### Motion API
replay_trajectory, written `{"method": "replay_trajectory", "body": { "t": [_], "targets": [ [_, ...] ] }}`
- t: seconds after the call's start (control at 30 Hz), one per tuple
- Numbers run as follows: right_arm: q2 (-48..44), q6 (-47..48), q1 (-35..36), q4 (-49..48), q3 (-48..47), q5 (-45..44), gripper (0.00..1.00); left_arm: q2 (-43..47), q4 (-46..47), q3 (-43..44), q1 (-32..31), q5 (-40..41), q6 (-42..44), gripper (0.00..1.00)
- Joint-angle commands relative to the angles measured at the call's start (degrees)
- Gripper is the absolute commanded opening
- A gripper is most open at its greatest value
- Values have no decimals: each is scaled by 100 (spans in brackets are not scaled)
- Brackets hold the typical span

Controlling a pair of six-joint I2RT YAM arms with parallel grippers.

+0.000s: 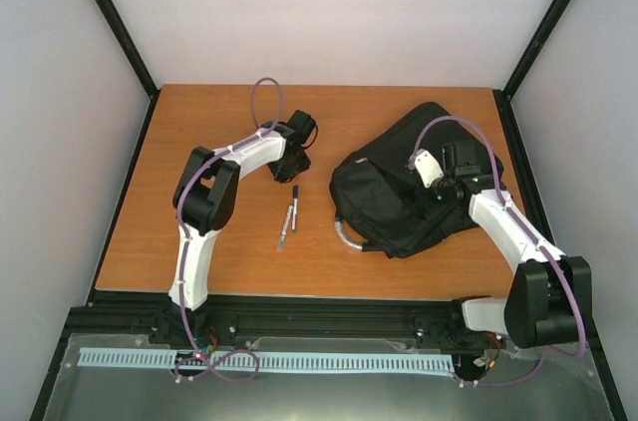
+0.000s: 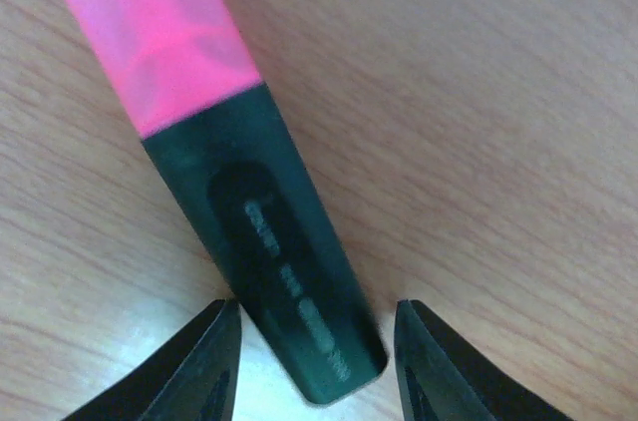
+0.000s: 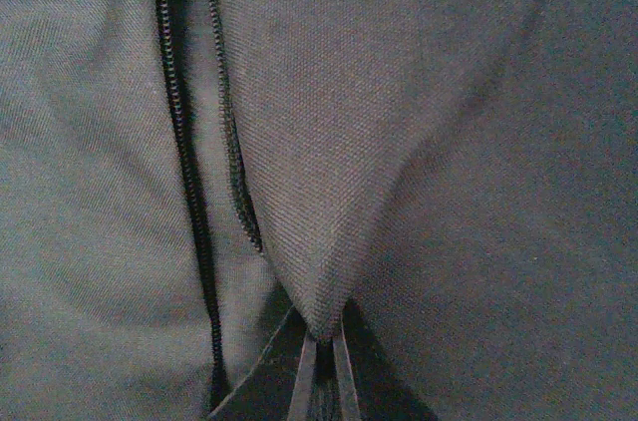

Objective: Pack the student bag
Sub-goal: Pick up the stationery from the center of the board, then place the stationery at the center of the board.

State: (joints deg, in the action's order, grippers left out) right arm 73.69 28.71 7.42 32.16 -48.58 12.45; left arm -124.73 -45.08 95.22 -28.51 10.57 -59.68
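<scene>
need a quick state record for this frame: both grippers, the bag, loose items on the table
left gripper: open, jaws either side of the highlighter's black end, small gap on each side
highlighter: pink cap, black body, lying flat on the table
right gripper: shut, pinching a fold of the student bag's fabric
student bag: on the table's right side, zip parted beside the fold
loose items: dark pen and pale pen, between left arm and bag
</scene>
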Motion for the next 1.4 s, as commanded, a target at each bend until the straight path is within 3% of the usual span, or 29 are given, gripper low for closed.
{"method": "replay_trajectory", "body": {
  "t": [0.0,0.5,0.73,0.9,1.03,1.37],
  "targets": [
    [49,70,39,168,48,232,3,-184,-199,224,150,-187,-278,44],
    [33,69,40,174,41,240,3,449,-274,-451,179,164,225,18],
    [49,86,40,178,43,244,3,1328,259,-1093,172,-507,1051,8],
    [59,81,40,168,50,233,3,2009,541,-1490,-125,-1395,1862,9],
    [96,85,40,168,41,228,3,2125,14,-1441,-752,-1482,2427,11],
    [90,77,36,175,36,229,3,2528,-45,-2822,-1383,-1868,2413,12]
  ]
}}
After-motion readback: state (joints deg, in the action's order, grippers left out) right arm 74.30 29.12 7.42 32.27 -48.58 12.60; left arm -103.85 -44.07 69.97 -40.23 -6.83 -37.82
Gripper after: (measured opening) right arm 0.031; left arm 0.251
